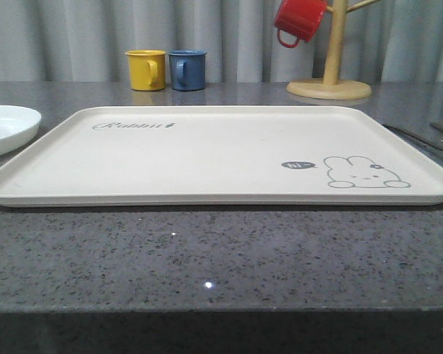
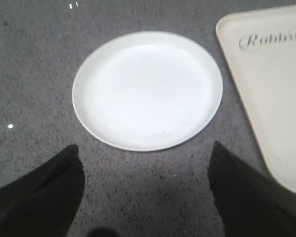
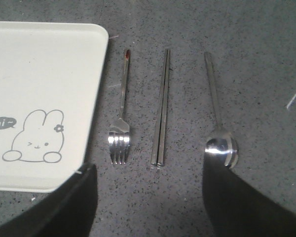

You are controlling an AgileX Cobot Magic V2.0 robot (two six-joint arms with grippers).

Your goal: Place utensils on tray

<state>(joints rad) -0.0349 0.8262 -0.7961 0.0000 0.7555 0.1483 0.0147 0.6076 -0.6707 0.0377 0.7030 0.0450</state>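
Note:
The cream tray (image 1: 207,158) with the rabbit drawing lies flat in the middle of the grey counter, bare on top. Its corner (image 3: 39,74) shows in the right wrist view, and another corner (image 2: 276,89) in the left wrist view. Beside the tray's right side lie the utensils in a row: a fork (image 3: 121,126), a pair of chopsticks (image 3: 161,108) and a spoon (image 3: 218,133); their ends (image 1: 428,140) show at the front view's right edge. My right gripper (image 3: 147,195) hovers open above them, holding nothing. My left gripper (image 2: 144,185) hangs open over bare counter beside a white plate (image 2: 147,89).
The white plate (image 1: 4,127) sits left of the tray. Behind the tray stand a yellow mug (image 1: 146,69) and a blue mug (image 1: 187,69). A wooden mug tree (image 1: 331,74) at the back right carries a red mug (image 1: 299,20). A curtain closes the back.

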